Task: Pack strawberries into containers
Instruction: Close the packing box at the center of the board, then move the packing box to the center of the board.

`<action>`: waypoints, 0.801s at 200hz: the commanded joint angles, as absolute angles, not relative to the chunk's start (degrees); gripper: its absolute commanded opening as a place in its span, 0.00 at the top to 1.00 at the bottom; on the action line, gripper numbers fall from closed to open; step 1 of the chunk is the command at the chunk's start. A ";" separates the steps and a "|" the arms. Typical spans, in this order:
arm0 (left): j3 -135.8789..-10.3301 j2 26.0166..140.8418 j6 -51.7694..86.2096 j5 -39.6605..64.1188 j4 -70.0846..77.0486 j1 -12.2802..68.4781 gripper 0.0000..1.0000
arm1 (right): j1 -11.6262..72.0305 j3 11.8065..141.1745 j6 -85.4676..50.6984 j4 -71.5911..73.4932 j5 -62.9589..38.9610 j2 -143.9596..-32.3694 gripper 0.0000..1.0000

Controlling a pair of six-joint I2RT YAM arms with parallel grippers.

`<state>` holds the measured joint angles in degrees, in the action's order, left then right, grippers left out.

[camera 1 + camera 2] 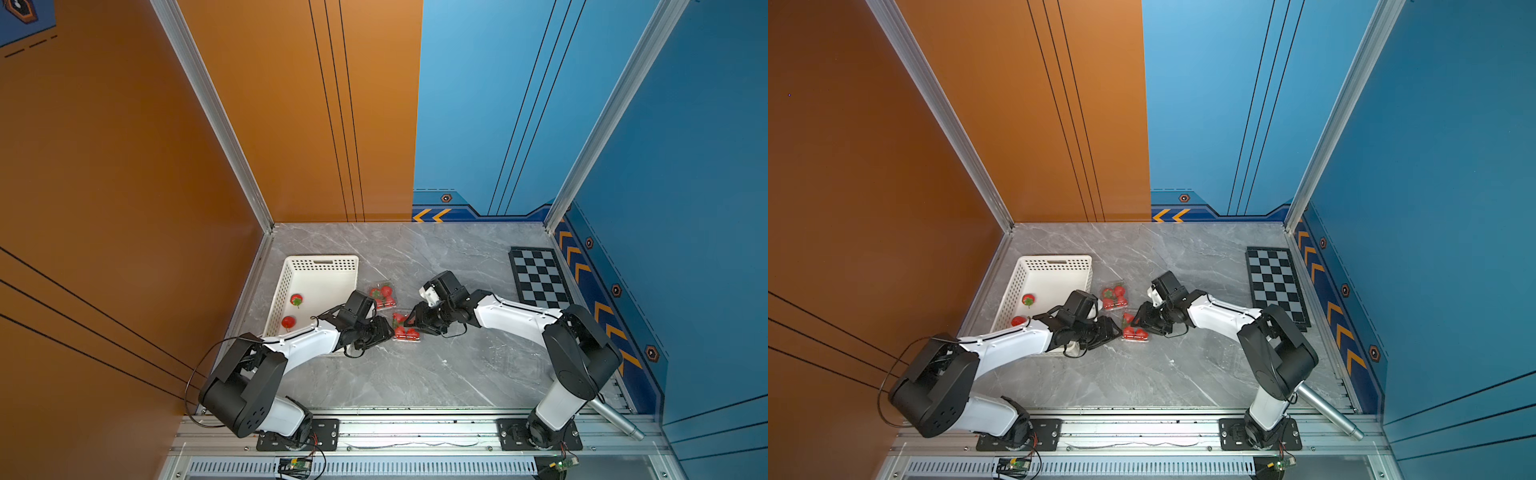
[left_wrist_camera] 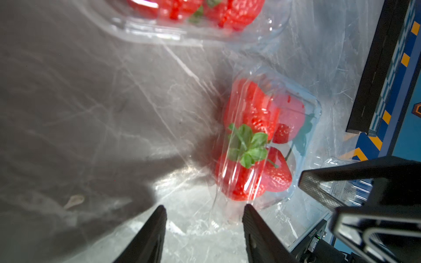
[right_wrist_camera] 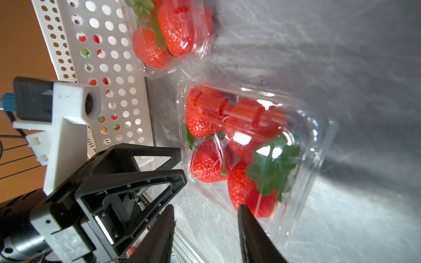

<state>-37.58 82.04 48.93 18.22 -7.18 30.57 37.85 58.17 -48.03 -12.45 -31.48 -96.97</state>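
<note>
- The front rail [image 1: 415, 428] with both arm bases lies well nearer than the white basket [image 1: 322, 259]. Between it and the basket's near edge, a broad stretch of grey counter [image 1: 436, 374] lies open to the basket's right.
- A metal cylinder [image 1: 615, 419] lies at the counter's near edge, far right of the basket.
- The left arm crosses over the basket's near right corner. The left gripper [image 1: 390, 332] sits just right of that corner, low over the counter. In the wrist view its jaws [image 2: 202, 209] stand apart, with a clear plastic lip lying between the tips and nothing pinched.
- The nearer container [image 1: 406, 330] lies on the counter right of the basket's near corner, between the two grippers. It holds four strawberries [image 3: 206, 116] with its clear lid over them; I cannot tell whether the lid is latched.
- The right gripper [image 1: 409, 318] comes in from the side away from the basket. Its jaws [image 3: 205, 209] are parted, with bare counter in the gap and one finger at the container's corner.
- The farther container [image 1: 383, 296], also filled, lies just beside the basket's right wall, apart from the nearer one.
- Two strawberries lie loose inside the basket, against its left wall.
- A checkerboard [image 1: 540, 276] lies far right of the basket, along the right wall.
</note>
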 commanded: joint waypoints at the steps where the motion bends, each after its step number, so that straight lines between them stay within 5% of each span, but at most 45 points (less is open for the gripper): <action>1: -37.48 79.32 47.91 15.94 -10.28 29.47 0.41 | 37.19 57.91 -45.93 -15.21 -29.71 -94.63 0.51; 88: -42.79 82.56 45.27 15.38 -13.10 28.96 0.39 | 36.89 57.57 -42.92 -22.72 -18.73 -88.50 0.43; 160: -47.70 89.41 44.17 15.17 -13.10 29.98 0.39 | 35.79 56.84 -43.40 -23.18 -21.06 -91.94 0.37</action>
